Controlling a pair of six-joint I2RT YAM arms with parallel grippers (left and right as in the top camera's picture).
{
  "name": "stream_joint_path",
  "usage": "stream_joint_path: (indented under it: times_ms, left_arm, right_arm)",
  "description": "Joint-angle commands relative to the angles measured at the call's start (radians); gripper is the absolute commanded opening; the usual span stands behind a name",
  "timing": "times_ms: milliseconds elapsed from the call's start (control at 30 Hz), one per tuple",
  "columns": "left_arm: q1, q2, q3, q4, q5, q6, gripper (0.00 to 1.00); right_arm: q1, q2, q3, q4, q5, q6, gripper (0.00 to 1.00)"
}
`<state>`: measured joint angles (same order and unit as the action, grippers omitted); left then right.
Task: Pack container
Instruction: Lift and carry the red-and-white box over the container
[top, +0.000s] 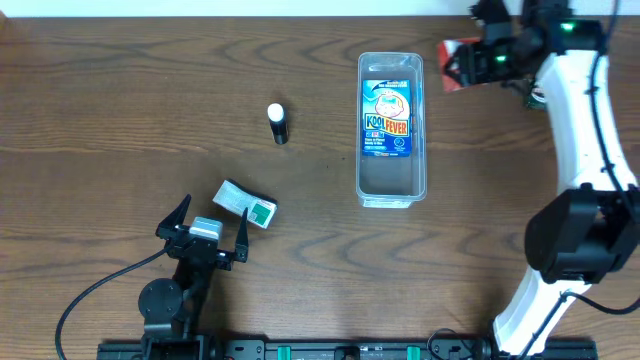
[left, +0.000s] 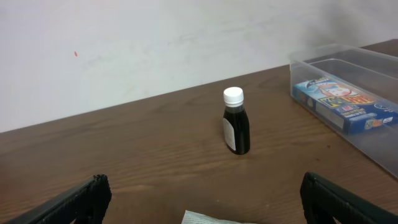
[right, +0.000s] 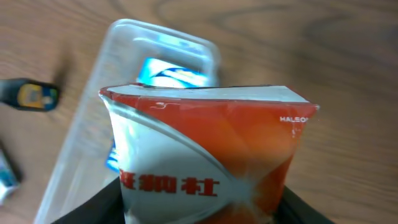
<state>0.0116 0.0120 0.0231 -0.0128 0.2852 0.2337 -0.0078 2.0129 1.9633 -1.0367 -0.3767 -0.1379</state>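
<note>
While right jaws grip one pouch (right: 205, 155), left jaws gape; container (top: 391, 185) holds one box (top: 388, 118).

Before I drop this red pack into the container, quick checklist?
1. Red pack gripped by right gripper: ok.
2. Room in container: ok, the end nearer the robot is bare; blue box lies near the middle.
3. Right gripper above container: not ok, it is off the far right corner.
4. Left gripper out of the way: ok, open, by the small white box.
5. Bottle upright, apart from container: ok.
</note>
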Motion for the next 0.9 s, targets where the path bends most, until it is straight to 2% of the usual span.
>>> stream_joint_path:
  times_ms: [0,267,567,867]
  left_arm:
    - [0.005,-0.002,-0.019,-0.032,0.010,0.005,0.98]
    - [0.005,-0.002,-0.019,-0.032,0.010,0.005,0.98]
    - [0.005,-0.002,-0.019,-0.032,0.010,0.005,0.98]
    - [0.005,-0.002,-0.019,-0.032,0.010,0.005,0.98]
  right_arm:
    - [0.063,-0.023,0.017,-0.004,0.023,0.120,0.50]
    - [0.188,-0.023,0.017,-0.004,0.119,0.179,0.52]
    - [0.285,-0.023,0.017,-0.003,0.285,0.336,0.58]
    - [0.356,-0.023,0.014,-0.002,0.418,0.460,0.56]
